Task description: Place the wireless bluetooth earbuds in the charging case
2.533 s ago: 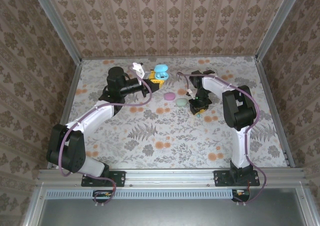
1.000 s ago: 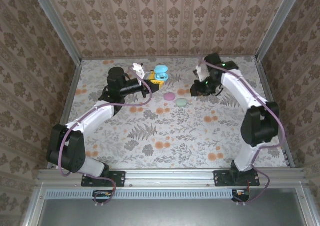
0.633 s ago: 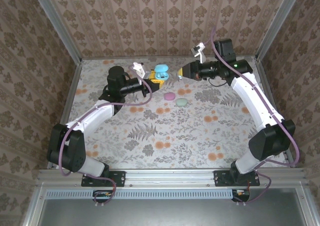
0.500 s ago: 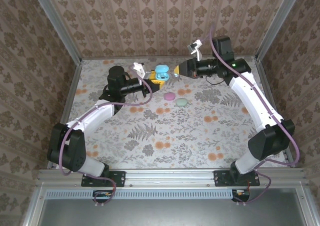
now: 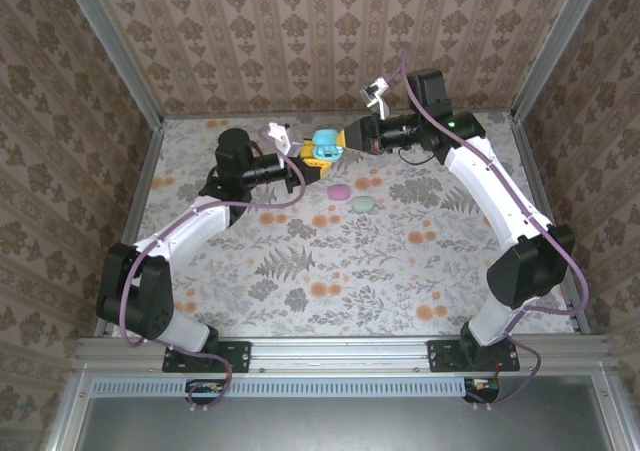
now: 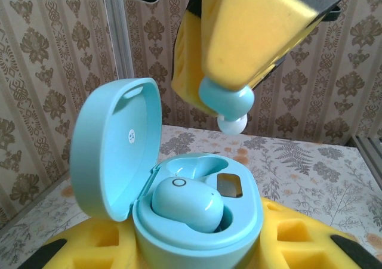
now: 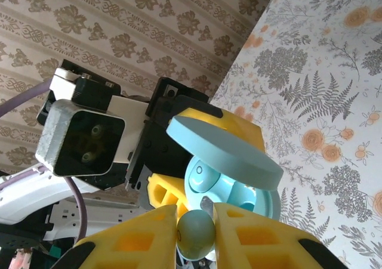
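My left gripper [image 5: 305, 151] is shut on the teal charging case [image 5: 323, 146], held off the table at the back with its lid [image 6: 116, 150] open. One teal earbud [image 6: 186, 203] sits in the case and the socket [image 6: 206, 164] beside it is empty. My right gripper [image 5: 345, 139] is shut on a second teal earbud [image 7: 196, 234], pinched between its yellow pads [image 7: 143, 239]. In the left wrist view that earbud [image 6: 227, 101] hangs just above the case's open top, apart from it.
A pink oval case [image 5: 339, 191] and a mint oval case [image 5: 362, 204] lie on the floral table below the grippers. The wallpapered back wall stands close behind both grippers. The two sets of yellow fingers are almost touching.
The right arm has lifted from the table beside the mint case and swung up and left to the held case, carrying the earbud. The left arm has stayed put.
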Controlling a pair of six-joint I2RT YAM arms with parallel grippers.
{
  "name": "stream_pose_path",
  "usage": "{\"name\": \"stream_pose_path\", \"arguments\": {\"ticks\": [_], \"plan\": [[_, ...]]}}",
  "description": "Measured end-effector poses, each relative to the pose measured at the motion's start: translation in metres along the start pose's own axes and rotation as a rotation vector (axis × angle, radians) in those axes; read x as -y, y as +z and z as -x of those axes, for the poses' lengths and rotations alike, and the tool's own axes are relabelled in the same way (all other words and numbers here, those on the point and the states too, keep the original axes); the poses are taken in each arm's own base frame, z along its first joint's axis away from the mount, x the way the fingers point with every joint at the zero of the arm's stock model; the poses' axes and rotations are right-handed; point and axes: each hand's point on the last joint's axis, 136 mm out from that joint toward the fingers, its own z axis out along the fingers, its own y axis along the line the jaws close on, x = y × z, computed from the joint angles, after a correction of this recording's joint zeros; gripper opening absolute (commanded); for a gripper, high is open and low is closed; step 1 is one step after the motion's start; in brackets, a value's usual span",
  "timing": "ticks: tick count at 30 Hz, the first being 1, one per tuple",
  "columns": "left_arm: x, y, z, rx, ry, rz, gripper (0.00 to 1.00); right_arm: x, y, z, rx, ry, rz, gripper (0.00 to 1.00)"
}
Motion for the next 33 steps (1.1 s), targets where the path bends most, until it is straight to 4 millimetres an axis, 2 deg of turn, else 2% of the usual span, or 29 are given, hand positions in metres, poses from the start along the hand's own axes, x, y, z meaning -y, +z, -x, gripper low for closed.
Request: {"name": "stream_pose_path", "arguments": {"ticks": [19,33], "plan": [[0.0,0.002,-0.003,0.001,-0.02,-0.011,0.26,0.016,0.011,-0.001,-0.012,0.001,-0.036,0.23],[-0.001,0.003,-0.005,-0.003,-0.035,-0.011,0.26,0.018,0.014,-0.002,-0.01,-0.002,-0.05,0.23]]}}
